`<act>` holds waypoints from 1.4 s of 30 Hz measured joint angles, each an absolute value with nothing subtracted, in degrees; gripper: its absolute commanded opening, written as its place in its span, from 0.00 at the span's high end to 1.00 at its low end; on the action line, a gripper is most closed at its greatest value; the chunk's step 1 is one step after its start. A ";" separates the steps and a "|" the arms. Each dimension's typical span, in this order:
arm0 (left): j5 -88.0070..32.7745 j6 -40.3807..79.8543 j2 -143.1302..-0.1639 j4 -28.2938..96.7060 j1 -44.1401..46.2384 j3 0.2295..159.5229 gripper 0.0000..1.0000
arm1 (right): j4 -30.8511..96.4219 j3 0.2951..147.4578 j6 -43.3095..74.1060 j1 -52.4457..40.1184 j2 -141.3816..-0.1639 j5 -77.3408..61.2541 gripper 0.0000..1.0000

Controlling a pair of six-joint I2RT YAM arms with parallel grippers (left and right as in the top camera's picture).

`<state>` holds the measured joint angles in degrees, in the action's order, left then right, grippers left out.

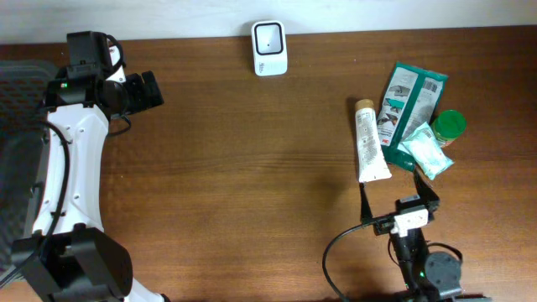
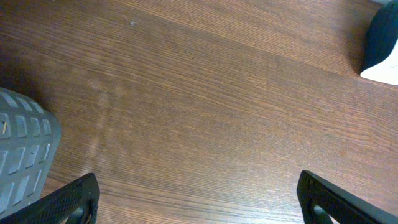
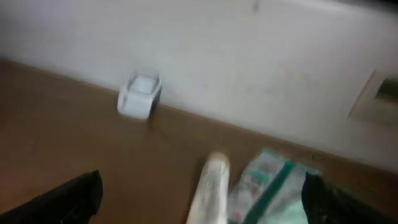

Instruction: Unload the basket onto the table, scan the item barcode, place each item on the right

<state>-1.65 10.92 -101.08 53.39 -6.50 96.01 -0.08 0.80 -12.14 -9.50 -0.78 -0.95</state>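
Two grippers are in view, both with jaws wide apart and nothing between them.

1. Left gripper (image 1: 156,89): it sits over bare table (image 1: 235,168) at the far left edge. In its wrist view, the left gripper (image 2: 199,208) shows only wood grain between its fingertips (image 2: 68,200). A grey mesh basket (image 2: 25,155) is beside its left finger. The scanner (image 2: 380,43) appears at the upper right corner, ahead of the gripper and outside its right finger, well apart from it.

2. Scanner (image 1: 269,48): a white unit with a dark window, standing at the table's far edge against the wall (image 3: 249,56). From the right gripper it lies far ahead and to the left, as the blurred wrist view shows (image 3: 140,96).

3. Right gripper (image 1: 400,200): it points at the item group, and touches none of it.
   - Tube (image 1: 369,143): it lies just ahead of the left finger, crimped end nearest the gripper and capped end away.
   - Pouch (image 1: 409,101): green and white, ahead of the gripper, just beside the tube on its right.
   - Packet (image 1: 428,153): small and pale green, ahead of the right finger, resting on the pouch's near corner.
   - Lid (image 1: 450,124): round and green, just beyond the packet; what it closes cannot be told.

In the wrist view of the right gripper (image 3: 205,205), the tube (image 3: 208,186) and pouch (image 3: 264,180) lie between the fingers.
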 measured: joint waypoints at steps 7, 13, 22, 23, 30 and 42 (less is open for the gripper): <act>-1.65 10.90 -101.08 53.36 -6.50 96.01 0.01 | 4.12 0.60 -12.01 -9.54 -0.73 -1.23 0.02; -1.65 10.90 -101.08 53.36 -6.50 96.01 0.01 | 4.12 0.60 -11.99 -9.54 -0.73 -1.23 0.02; -1.65 10.92 -101.08 53.36 -6.50 96.01 0.01 | 4.12 0.60 -11.97 -9.54 -0.73 -1.23 0.02; -1.65 10.92 -101.08 53.36 -6.50 96.01 0.01 | 4.12 0.60 -12.01 -9.54 -0.73 -1.23 0.02; -1.52 10.92 -95.88 53.34 -4.99 94.06 0.01 | 4.12 0.60 -11.99 -9.54 -0.73 -1.23 0.02; -1.69 9.04 -48.90 -0.51 -2.63 30.00 0.01 | 4.12 0.60 -11.99 -9.54 -0.69 -1.45 0.02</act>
<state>-1.69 9.04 -48.90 -0.51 -2.63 30.00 4.12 0.60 -11.99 -9.54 -0.69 -1.45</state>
